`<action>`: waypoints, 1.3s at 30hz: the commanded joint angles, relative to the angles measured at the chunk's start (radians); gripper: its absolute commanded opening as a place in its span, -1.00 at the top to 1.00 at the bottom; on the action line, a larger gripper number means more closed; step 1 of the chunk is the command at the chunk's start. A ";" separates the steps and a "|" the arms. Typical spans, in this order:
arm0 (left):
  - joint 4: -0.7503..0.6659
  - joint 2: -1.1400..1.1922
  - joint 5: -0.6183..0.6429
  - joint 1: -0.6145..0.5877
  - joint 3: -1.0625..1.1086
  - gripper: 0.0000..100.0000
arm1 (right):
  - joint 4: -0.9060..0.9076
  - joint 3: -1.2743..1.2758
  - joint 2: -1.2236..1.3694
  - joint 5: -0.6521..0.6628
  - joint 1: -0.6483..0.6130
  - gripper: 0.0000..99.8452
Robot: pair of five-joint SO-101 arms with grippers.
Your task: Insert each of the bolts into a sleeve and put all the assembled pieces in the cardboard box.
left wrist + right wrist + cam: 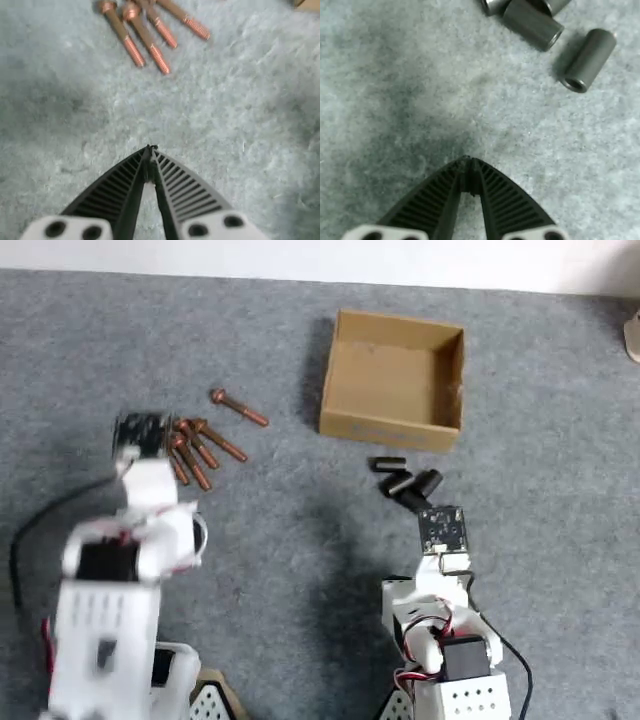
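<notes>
- The left gripper (150,148) is clenched on nothing, its tips meeting over bare table (240,125). The bolts (148,40) lie just ahead of it on the table's left half, apart from the tips.
- Their long axes slant across the gripper's line of reach, threaded ends nearer and heads farther off. I'd judge the fingers must part and the wrist turn before one can be gripped across its shank.
- The right gripper (468,160) is likewise clenched and empty. The sleeves (532,22) lie on their sides just beyond it, between it and the near wall of the cardboard box (385,428).
- So the left arm is nearer the bolts, the right nearer the sleeves and box.
</notes>
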 commanded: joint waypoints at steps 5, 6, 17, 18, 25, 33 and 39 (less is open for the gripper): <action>-0.005 0.469 0.011 -0.004 -0.317 0.99 | 0.004 0.148 -0.010 -0.009 -0.012 0.99; -0.005 0.515 0.012 -0.005 -0.348 0.99 | 0.004 0.148 -0.010 -0.008 -0.012 0.99; -0.115 0.921 0.358 -0.119 -0.610 0.98 | 0.004 0.148 -0.010 -0.006 -0.012 0.99; -0.140 0.949 0.358 -0.128 -0.618 0.98 | 0.004 0.148 -0.010 -0.006 -0.012 0.99; -0.295 1.086 0.359 -0.136 -0.621 0.72 | 0.004 0.148 -0.010 -0.006 -0.012 0.99; -0.339 1.204 0.364 -0.171 -0.719 0.43 | 0.005 0.148 -0.010 -0.008 -0.012 0.99; -0.221 1.323 0.364 -0.211 -0.878 0.51 | 0.005 0.148 -0.010 -0.008 -0.012 0.99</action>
